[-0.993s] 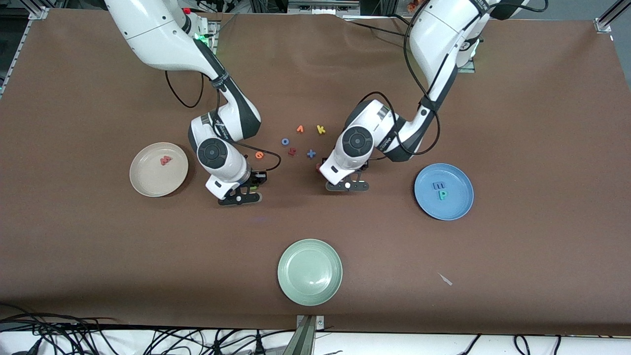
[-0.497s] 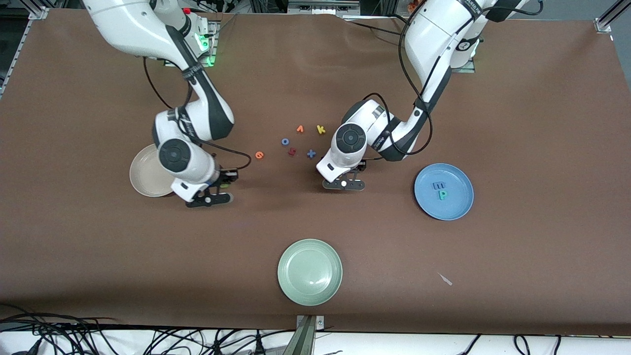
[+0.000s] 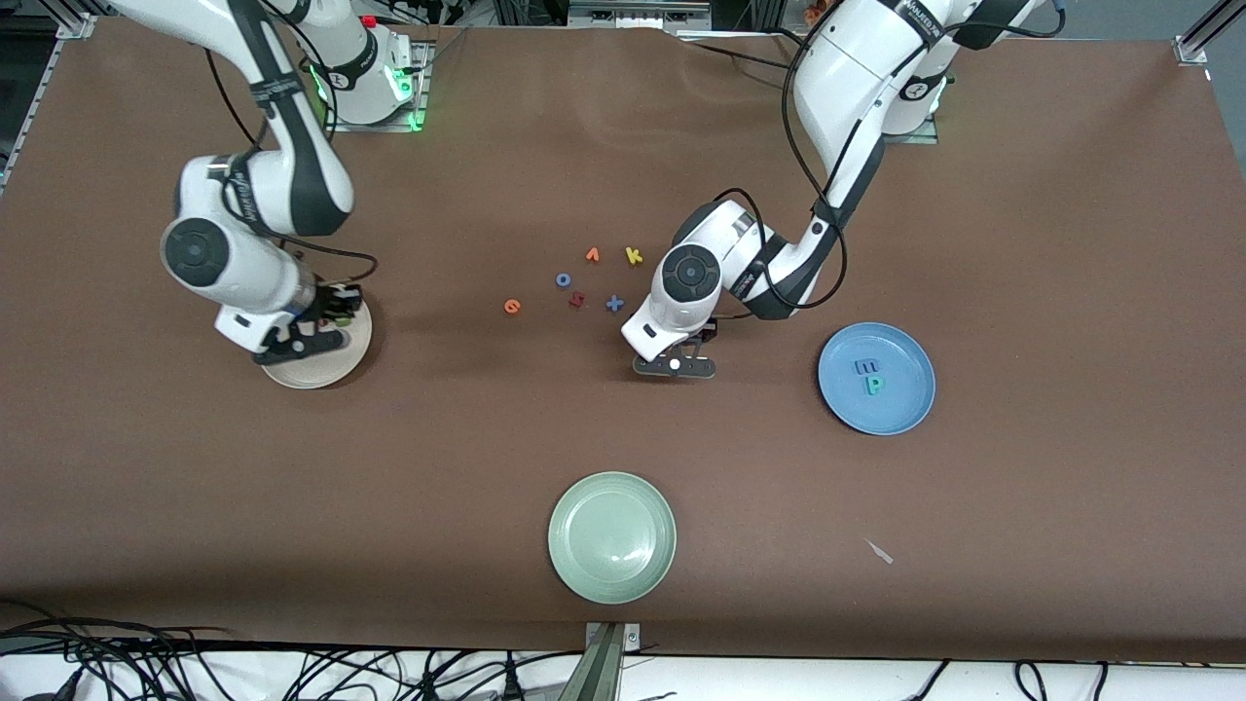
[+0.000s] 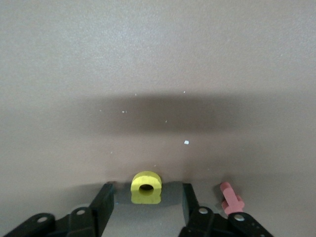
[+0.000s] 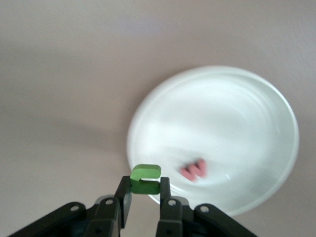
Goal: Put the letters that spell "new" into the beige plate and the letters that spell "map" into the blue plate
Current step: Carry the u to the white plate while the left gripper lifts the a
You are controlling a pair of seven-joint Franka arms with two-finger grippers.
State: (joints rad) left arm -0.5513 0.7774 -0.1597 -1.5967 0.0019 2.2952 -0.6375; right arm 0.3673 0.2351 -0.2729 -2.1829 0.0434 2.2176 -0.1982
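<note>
Over the rim of the beige plate (image 3: 326, 367), my right gripper (image 5: 145, 183) is shut on the green n (image 5: 145, 177). The salmon-red w (image 5: 193, 170) lies in that plate (image 5: 222, 113). My left gripper (image 4: 146, 190) is down at the table beside the loose letters, open, with the yellow a (image 4: 146, 186) lying between its fingers (image 4: 103, 205) and a gap on each side. The hand hides this letter in the front view. The orange e (image 3: 512, 306) lies on the table. The blue plate (image 3: 896, 409) holds the dark blue m (image 3: 864, 366) and the teal p (image 3: 875, 385).
A red f (image 4: 231, 200) lies just outside one left finger. Other loose letters: orange v (image 3: 593, 255), yellow k (image 3: 633, 256), blue o (image 3: 563, 279), a dark red one (image 3: 576, 300), a blue one (image 3: 614, 304). A pale green plate (image 3: 611, 536) sits nearest the front camera.
My right arm has carried the green n from beside the loose letters toward its own end of the table, to over the beige plate. The left hand has barely shifted.
</note>
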